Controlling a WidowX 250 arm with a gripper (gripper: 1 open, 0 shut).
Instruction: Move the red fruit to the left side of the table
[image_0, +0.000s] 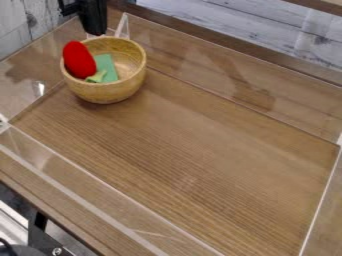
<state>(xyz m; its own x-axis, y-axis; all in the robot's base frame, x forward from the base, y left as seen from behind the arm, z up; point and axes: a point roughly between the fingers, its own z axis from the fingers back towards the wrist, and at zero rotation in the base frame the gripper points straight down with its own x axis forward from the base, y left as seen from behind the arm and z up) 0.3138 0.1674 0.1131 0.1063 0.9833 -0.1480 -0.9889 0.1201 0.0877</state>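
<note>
- The gripper (91, 27) hangs at the top left of the view, a black body pointing down, cut off by the upper edge of the picture.
- Its jaws are clenched together with nothing between them; the tips sit just above the far rim of the bowl (123, 88) and seem to touch nothing.
- The red fruit (78, 58) lies inside the bowl, against its left wall, rising a little above the rim; it is matte, rounded and strawberry-like in shape, and its leafy cap is too small to make out.
- Beside the fruit, touching it on its right, lies a flat green block (104, 68), matte, with straight edges, tilted against the bowl's inner wall.
- The bowl is round, of light wood, smooth, with a thick rim and a curved outer wall; it stands in the far left part of the table (201, 150).
- The table is brown with a fine wood grain running lengthwise, and shows faint reflections on its surface.
- Low clear plastic walls (40, 150) edge the table on all visible sides; the bowl stands near the left wall and the far wall.
- Beyond the bowl, the wood surface spreads wide toward the right and toward the near edge.
- Behind the far wall is a pale, whitewashed plank surface (267, 25).
</note>
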